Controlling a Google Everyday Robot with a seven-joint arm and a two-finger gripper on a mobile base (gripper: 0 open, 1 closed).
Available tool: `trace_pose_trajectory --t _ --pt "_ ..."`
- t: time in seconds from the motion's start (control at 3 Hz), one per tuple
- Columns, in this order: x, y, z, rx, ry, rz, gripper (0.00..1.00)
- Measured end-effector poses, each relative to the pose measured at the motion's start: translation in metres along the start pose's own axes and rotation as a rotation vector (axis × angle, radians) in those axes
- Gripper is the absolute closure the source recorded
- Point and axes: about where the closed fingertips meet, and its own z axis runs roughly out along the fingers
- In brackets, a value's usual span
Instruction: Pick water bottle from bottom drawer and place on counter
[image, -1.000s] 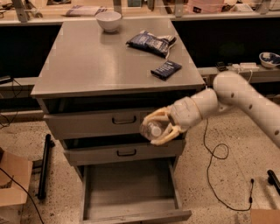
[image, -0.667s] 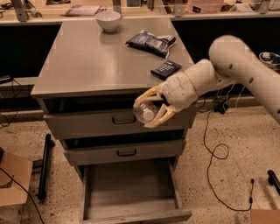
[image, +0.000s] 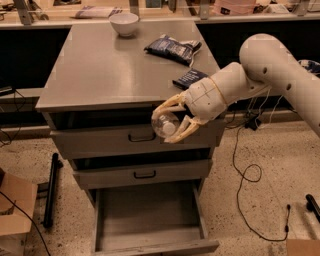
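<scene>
Near the middle of the frame, the gripper (image: 162, 126) is clenched around the water bottle (image: 164, 123), holding it in the air in front of the top handled drawer (image: 100, 142), just below the counter's (image: 110, 70) front edge. At the bottom centre, the bottom drawer (image: 150, 247) stands pulled out, its grey floor bare. On the counter sit a white bowl (image: 124, 23) at the back, a dark snack bag (image: 171, 48) and a smaller dark packet (image: 189, 78) to the right.
</scene>
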Motion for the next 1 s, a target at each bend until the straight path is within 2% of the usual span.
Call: trace_pose_trajectory --t 0.33,0.67,1.0 --pt "-0.001 0.001 0.001 -0.015 0.014 -0.003 1.0" --pt "-0.016 0.001 -0.013 -0.022 0.172 -0.025 1.0" --pt "-0.043 -0.003 -0.035 -0.013 0.326 -0.064 1.0"
